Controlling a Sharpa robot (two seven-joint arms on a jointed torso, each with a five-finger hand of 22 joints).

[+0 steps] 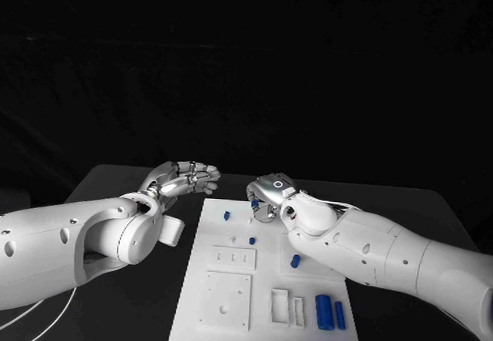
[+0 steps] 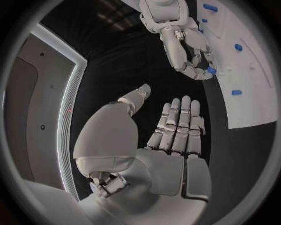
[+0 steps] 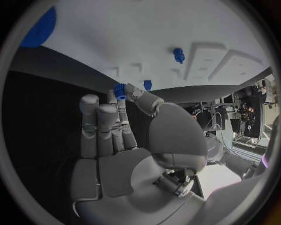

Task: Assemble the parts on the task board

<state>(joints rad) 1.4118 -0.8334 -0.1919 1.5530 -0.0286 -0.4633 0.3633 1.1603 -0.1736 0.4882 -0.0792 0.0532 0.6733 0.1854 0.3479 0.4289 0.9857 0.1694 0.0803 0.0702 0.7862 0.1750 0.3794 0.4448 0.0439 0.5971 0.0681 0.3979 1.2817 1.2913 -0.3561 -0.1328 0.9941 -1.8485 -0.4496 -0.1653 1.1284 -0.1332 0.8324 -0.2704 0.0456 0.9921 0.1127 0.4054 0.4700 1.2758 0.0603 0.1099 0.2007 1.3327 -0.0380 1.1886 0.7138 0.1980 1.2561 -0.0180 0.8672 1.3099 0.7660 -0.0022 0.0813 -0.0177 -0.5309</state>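
Currently idling off the board's left edge with left hand (image 1: 185, 179), fingers straight and apart in its wrist view, holding nothing. Moving right: sitting mid-table as a white task board (image 1: 222, 323) with recessed slots, several small blue parts (image 1: 295, 261) scattered on it and two longer blue cylinders (image 1: 328, 312) lying nearer the robot. Pinching one small blue part (image 3: 120, 90) in right hand (image 1: 273, 195) over the board's far end, probably mid pick-up or carry; next needing alignment over a matching slot.

Left robot hand (image 1: 186, 178) open, right robot hand (image 1: 270, 193) pinching.
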